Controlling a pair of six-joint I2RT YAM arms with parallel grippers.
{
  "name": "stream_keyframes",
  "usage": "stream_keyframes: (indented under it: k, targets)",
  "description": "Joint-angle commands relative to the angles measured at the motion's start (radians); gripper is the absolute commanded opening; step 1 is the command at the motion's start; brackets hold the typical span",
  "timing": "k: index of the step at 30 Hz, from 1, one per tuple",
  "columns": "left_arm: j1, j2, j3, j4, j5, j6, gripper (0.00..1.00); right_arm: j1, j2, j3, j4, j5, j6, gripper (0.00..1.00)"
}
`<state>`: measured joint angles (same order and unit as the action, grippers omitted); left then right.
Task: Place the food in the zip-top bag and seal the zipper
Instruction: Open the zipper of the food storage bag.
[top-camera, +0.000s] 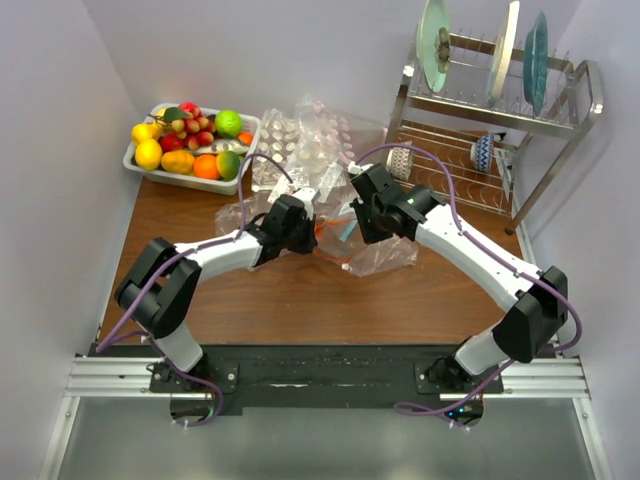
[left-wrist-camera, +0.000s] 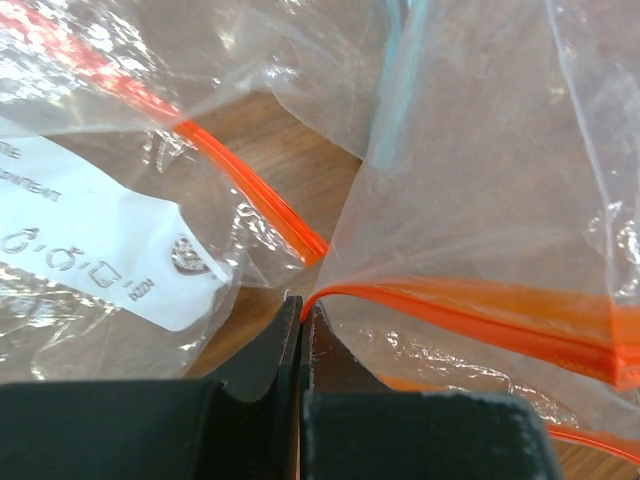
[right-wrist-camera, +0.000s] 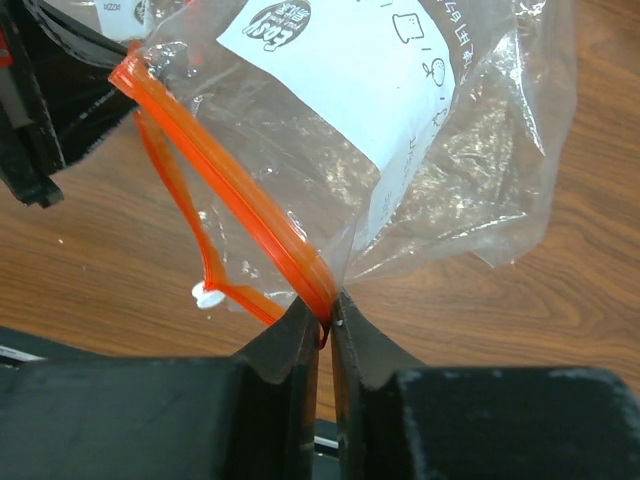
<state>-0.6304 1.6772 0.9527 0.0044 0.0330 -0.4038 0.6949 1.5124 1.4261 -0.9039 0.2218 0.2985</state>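
Observation:
The food (top-camera: 190, 140), glossy toy fruits, lies heaped in a white tray (top-camera: 140, 168) at the back left, away from both arms. The zip-top bag (top-camera: 385, 255) hangs crinkled between my grippers over the table's middle, with a white printed label (right-wrist-camera: 350, 70) on it. My left gripper (left-wrist-camera: 302, 305) is shut on one end of the orange-red zipper (left-wrist-camera: 480, 305). At the other end, my right gripper (right-wrist-camera: 328, 315) pinches the zipper (right-wrist-camera: 230, 190), its jaws a hair apart around the strip. The two lips part between the grips. A white slider tab (right-wrist-camera: 207, 294) sits on the lower lip.
A pile of other clear bags (top-camera: 310, 135) lies behind the grippers. A metal dish rack (top-camera: 500, 110) with upright plates stands at the back right, with cups (top-camera: 483, 152) under it. Walls close in on the left and right sides.

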Motion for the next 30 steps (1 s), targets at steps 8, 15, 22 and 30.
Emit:
stream_keyframes:
  k: [8, 15, 22, 30]
  targets:
    - [0.011, -0.057, 0.017, 0.042, 0.189, 0.003, 0.00, 0.014, 0.061, 0.033, 0.117, -0.004, -0.012, 0.21]
    - [0.011, -0.083, 0.044, -0.001, 0.203, -0.003, 0.00, 0.029, 0.114, 0.023, 0.160, 0.051, -0.028, 0.26]
    - [0.014, -0.057, 0.078, -0.052, 0.202, -0.001, 0.00, 0.069, 0.137, 0.028, 0.120, 0.117, -0.016, 0.08]
    - [0.066, 0.009, 0.106, -0.032, 0.203, 0.059, 0.04, 0.075, 0.135, 0.106, 0.004, 0.106, 0.011, 0.00]
